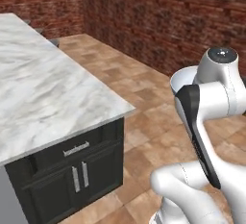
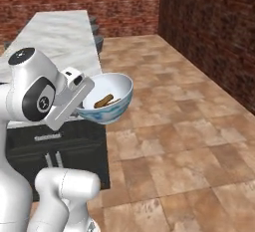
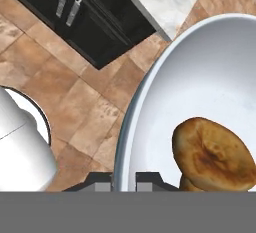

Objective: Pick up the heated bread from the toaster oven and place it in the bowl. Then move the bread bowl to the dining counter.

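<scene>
bread (image 3: 214, 156) inside bowl (image 3: 200, 62), its rim gripped between closed jaws

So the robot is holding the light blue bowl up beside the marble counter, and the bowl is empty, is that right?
Not quite. The round light blue bowl, white inside, is held up by the gripper beside the white marble dining counter, but it is not empty: the golden-brown bread bun lies inside it, as the hand view shows.

A white arm (image 1: 211, 93) with smooth, round parts is seen. Black bands are set at its joints, and a grey cap is seen on top.
</scene>
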### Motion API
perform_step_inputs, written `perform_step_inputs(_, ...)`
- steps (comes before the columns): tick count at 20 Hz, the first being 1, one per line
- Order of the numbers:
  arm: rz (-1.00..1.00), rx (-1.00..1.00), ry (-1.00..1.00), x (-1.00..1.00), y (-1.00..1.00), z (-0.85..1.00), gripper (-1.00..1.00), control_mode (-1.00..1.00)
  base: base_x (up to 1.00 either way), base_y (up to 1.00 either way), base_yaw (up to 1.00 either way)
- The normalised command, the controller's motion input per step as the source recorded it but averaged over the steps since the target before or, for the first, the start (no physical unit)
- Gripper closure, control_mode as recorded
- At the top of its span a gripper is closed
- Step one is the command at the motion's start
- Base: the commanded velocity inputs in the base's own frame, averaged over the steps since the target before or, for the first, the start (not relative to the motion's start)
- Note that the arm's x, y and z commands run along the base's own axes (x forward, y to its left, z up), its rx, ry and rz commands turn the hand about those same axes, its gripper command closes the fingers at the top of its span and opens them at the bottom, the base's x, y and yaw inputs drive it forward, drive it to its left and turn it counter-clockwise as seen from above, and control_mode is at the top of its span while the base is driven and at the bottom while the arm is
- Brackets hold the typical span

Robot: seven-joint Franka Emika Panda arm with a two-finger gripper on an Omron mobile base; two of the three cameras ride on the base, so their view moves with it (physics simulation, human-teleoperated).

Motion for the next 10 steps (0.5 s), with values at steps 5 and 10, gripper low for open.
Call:
perform_step_inputs(5,0.00,0.00,0.00,0.00,0.00,0.00,1.00,1.00,1.00,-1.00,-0.02)
perform_step_inputs(10,0.00,0.00,0.00,0.00,0.00,0.00,1.00,1.00,1.00,-0.88,0.02)
